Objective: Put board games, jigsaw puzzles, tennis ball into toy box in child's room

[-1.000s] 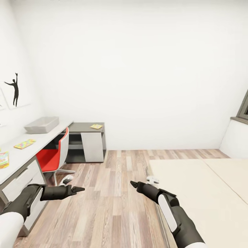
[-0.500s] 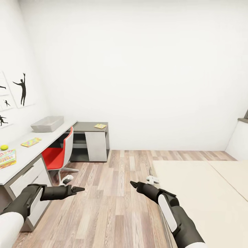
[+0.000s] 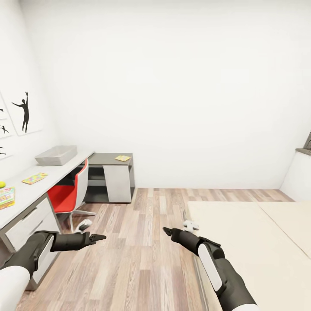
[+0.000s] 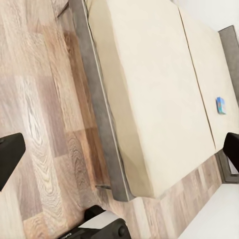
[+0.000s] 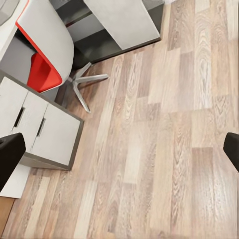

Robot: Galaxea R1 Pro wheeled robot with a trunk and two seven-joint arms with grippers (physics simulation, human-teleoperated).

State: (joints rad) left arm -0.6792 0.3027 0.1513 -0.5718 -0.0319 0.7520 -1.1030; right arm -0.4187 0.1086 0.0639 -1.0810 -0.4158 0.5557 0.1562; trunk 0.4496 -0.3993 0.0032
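Wood-plank floor (image 3: pixel 142 242) ran across the white-walled room in the head view. Along the left wall stood the long white counter (image 3: pixel 26 194), joined at its far end to a lower dark grey unit (image 3: pixel 110 177). On the counter sat the grey toy box (image 3: pixel 56 155), well apart from a jigsaw puzzle (image 3: pixel 34 178) lying flat nearer the camera. A board game (image 3: pixel 6 197) lay at the picture's left edge, the tennis ball (image 3: pixel 2 184) just beyond it. A second jigsaw puzzle (image 3: pixel 122 158) rested on the grey unit. A red chair (image 3: pixel 69 194) was tucked under the counter, and the beige bed (image 3: pixel 255 242) filled the right side. The left gripper (image 3: pixel 98 237) and right gripper (image 3: pixel 168 231) hung over bare floor, holding nothing.

Left wrist view showed the bed's two-part mattress and grey frame beside the planks, with a small blue board game (image 4: pixel 221 105) lying on the far mattress part. The jaws stood wide apart, empty.

Right wrist view looked down on planks, the chair and the counter's drawer cabinet (image 5: pixel 40 129). Its jaws were likewise spread wide and touched nothing.
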